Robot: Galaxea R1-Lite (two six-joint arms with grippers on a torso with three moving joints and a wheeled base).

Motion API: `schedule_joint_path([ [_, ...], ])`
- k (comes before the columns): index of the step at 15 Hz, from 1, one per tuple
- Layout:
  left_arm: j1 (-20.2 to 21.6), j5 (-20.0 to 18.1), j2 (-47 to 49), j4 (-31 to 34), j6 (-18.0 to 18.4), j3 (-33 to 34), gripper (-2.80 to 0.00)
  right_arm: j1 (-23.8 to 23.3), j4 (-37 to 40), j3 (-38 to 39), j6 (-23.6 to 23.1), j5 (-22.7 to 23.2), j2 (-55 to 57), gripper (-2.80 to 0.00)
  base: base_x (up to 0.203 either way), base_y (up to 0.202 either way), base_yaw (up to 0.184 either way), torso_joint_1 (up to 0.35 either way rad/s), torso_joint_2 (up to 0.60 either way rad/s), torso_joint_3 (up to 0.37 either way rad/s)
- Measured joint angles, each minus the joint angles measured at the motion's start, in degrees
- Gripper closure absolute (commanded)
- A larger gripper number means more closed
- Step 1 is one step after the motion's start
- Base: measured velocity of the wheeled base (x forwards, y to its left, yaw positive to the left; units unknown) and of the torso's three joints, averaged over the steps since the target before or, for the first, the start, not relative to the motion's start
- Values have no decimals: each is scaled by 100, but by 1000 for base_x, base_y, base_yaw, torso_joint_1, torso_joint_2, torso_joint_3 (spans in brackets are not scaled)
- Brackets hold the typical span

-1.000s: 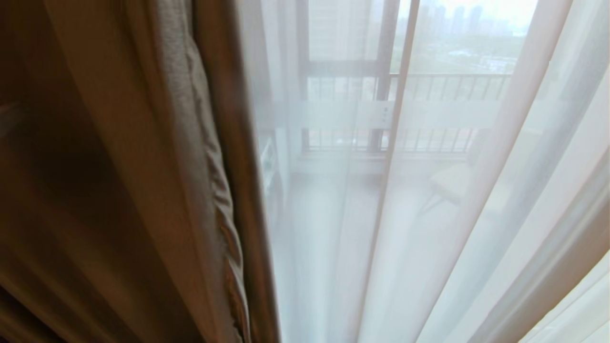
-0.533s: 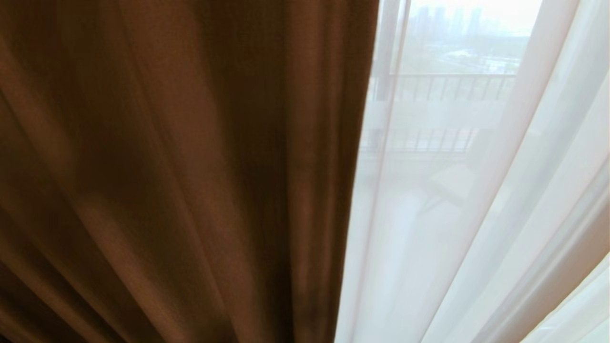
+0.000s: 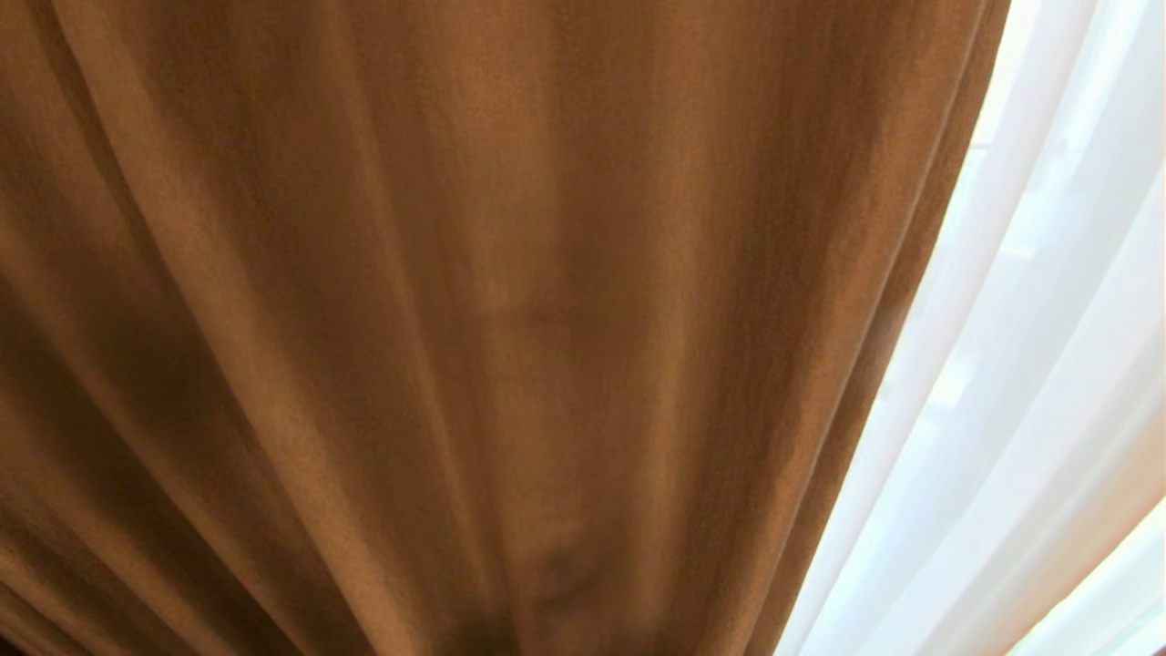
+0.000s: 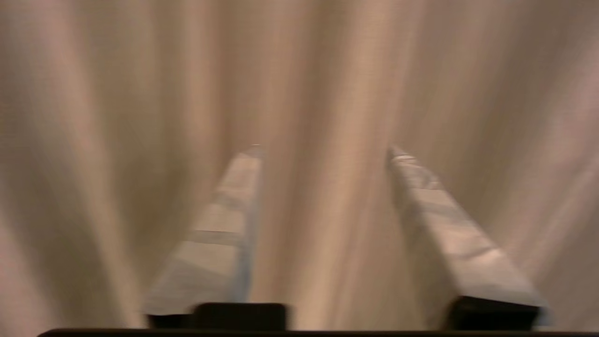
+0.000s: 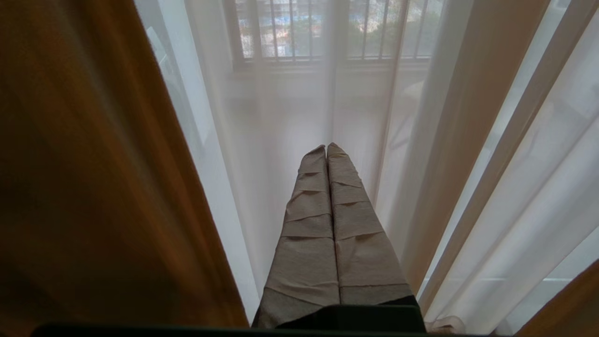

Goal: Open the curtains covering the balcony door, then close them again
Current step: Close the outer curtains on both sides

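The brown drape [image 3: 474, 319] fills most of the head view, the white sheer [image 3: 1029, 392] at right; left gripper [image 4: 323, 150] jaws apart before drape folds; right gripper [image 5: 326, 147] jaws together, facing the sheer.

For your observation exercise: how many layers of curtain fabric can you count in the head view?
2. The opaque brown drape fills the left and middle of the view; the white sheer hangs along the right edge. Anything behind the drape is hidden.
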Motion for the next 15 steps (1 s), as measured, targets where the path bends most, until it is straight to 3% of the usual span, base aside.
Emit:
schedule_joint_path([
  [7,2,63,-422,75,2,455,0,0,-2,0,1,1,0,0,0,0,0,0,0,0],
  [15,97,63,-2144,2057,107,1123,0,0,-2,0,1,1,0,0,0,0,0,0,0,0],
])
